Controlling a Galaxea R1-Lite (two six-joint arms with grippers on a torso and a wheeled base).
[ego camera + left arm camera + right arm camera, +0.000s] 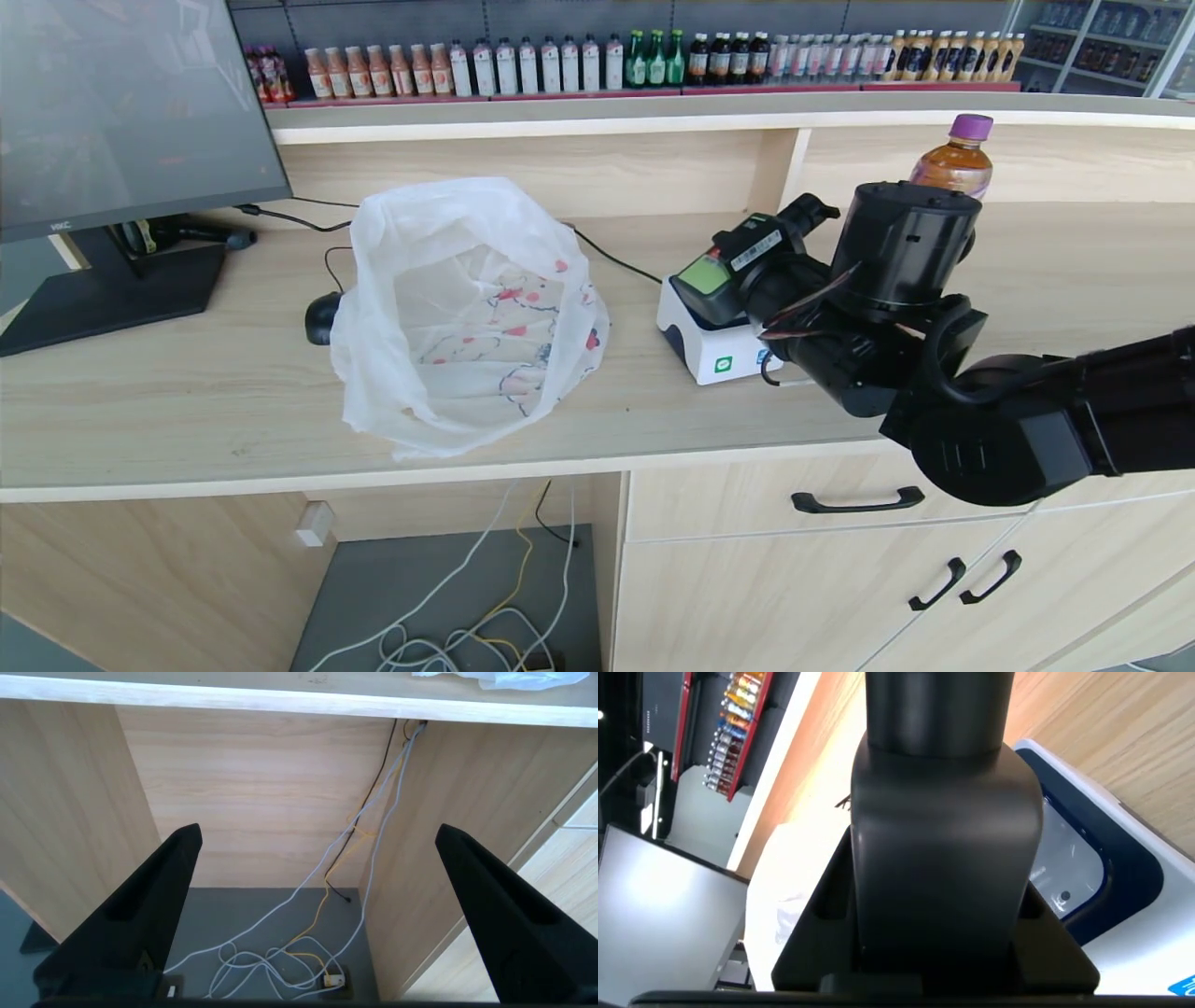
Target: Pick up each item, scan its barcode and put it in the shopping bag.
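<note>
Right tool [738, 271] grips dark item [943, 859] over scanner [717, 359]: likely scanning step. Next, carry left, drop into bag [439, 224]. Left tool [318, 910] open.

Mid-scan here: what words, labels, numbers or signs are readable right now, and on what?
No text reads with certainty.
Dark item: white barcode sticker and green label, print too small.
Barcode scanner: green square icon, no legible words.
Monitor: small bezel logo, too small to trust.
Shelf bottles: labels too small.
Purple-capped bottle: label blurred.
</note>
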